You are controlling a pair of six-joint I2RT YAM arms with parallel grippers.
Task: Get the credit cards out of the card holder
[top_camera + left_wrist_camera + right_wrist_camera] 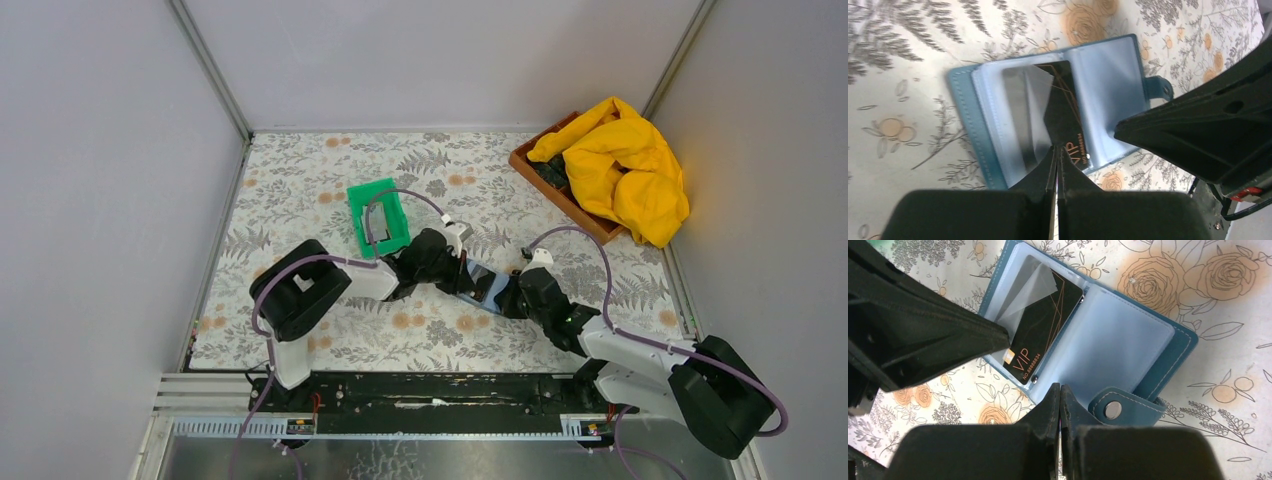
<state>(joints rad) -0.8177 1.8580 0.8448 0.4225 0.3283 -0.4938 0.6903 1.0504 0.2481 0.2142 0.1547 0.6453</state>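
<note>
Two claws are meeting over the middle of the bench (300, 180), just beyond the arm bases, and both are working on the card holder (1118, 335) lying open and flat between them. The right claw (1060, 389) is sitting fully closed, its tip touching the holder's near edge just beside the snap tab (1120, 407). I cannot tell whether it is nipping that edge or only pressing down, but either way it is probably pinning the holder so it is not sliding. The left claw (1055, 150) is reaching in from the left, closed tight on the near edge of a black credit card (1063, 110). That card is sitting mostly inside its pocket, with the clear sleeve (1028, 115) lifting off its face. Gripping the bare edge makes sense, since the rest is lying under plastic. The pull-out is looking ready to start, not done. Further back and to the left, a green tray (372, 200) is waiting. At the far right, a wooden box (545, 185) is carrying a yellow cloth (625, 165).
</note>
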